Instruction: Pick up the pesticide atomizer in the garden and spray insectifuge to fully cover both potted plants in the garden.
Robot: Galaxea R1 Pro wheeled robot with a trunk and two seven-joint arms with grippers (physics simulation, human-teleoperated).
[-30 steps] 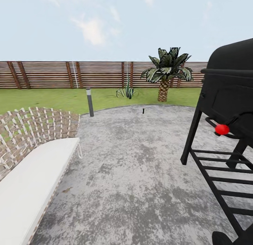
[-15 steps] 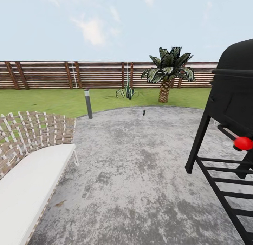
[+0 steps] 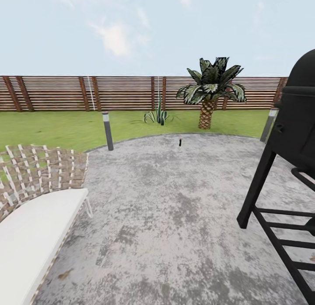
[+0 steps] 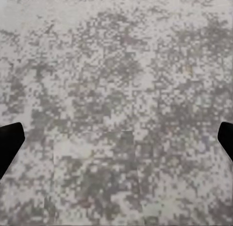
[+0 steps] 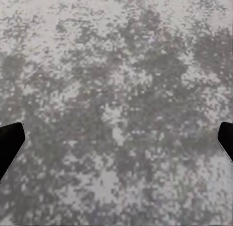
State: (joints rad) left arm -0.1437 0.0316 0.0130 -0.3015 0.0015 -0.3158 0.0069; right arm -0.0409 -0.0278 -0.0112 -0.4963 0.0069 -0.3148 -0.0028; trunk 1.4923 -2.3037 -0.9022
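The pesticide atomizer (image 3: 180, 142) is a tiny dark bottle standing upright far off on the round grey stone patio (image 3: 175, 208), near its far edge. Behind it on the lawn grows one potted plant (image 3: 158, 116), a low rosette of pointed green leaves; the second one is out of view. A brown slat fence (image 3: 122, 92) closes the garden. In the wrist views my left gripper (image 4: 116, 141) and right gripper (image 5: 116, 141) hang open over bare mottled stone, their dark fingertips at the picture edges with nothing between them.
A black grill on legs (image 3: 288, 165) stands close on the right. A woven chair with a white cushion (image 3: 35, 208) sits close on the left. Two short bollard lights (image 3: 107, 131) (image 3: 267, 123) mark the patio rim. A tall palm (image 3: 212, 92) rises by the fence.
The whole head view has shifted as the camera moved: the grill has slid towards the right edge, its red knob leaving the picture, and the chair has slid left and down. Nothing was grasped.
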